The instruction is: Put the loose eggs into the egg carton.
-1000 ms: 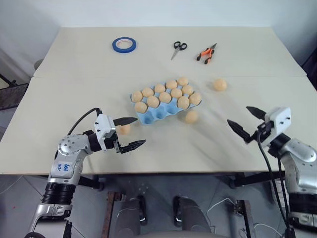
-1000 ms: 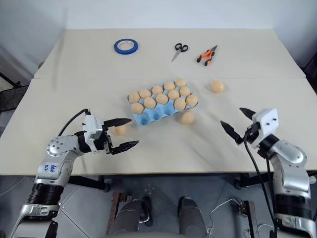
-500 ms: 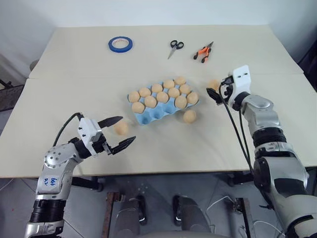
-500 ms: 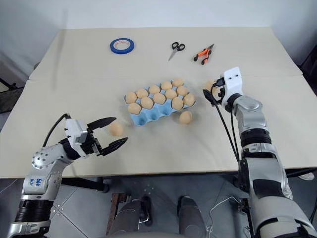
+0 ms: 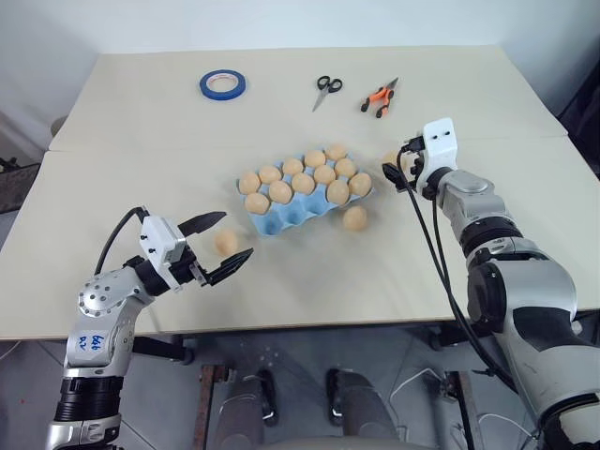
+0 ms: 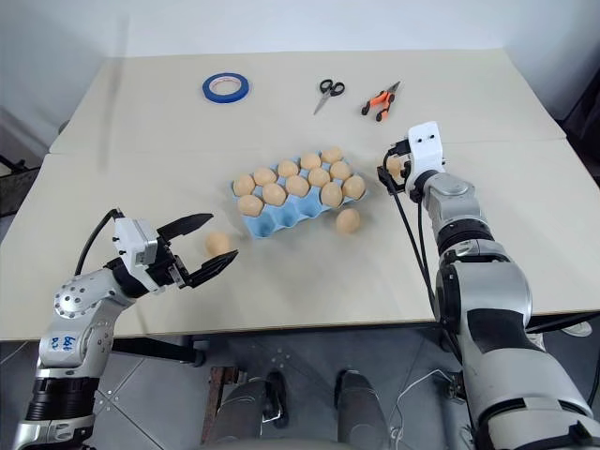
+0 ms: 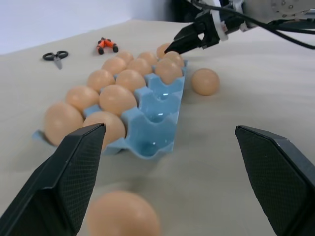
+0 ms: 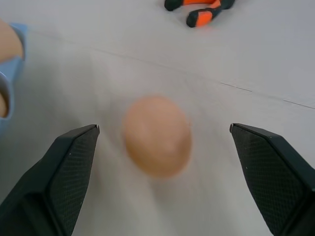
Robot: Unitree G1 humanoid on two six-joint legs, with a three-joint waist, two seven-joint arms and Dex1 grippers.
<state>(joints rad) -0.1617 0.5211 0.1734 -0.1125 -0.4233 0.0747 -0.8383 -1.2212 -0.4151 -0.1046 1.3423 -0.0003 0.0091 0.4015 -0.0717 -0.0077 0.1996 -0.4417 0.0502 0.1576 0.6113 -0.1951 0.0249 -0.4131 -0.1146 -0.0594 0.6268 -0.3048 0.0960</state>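
with my right gripper [image 8: 160, 142] spread wide around the far loose egg [image 8: 156, 135] beside the egg carton [image 5: 298, 210], not yet pinching, i judge step 1 is closing gently, while my left gripper [image 5: 223, 247] gapes near another egg [image 5: 225, 242].
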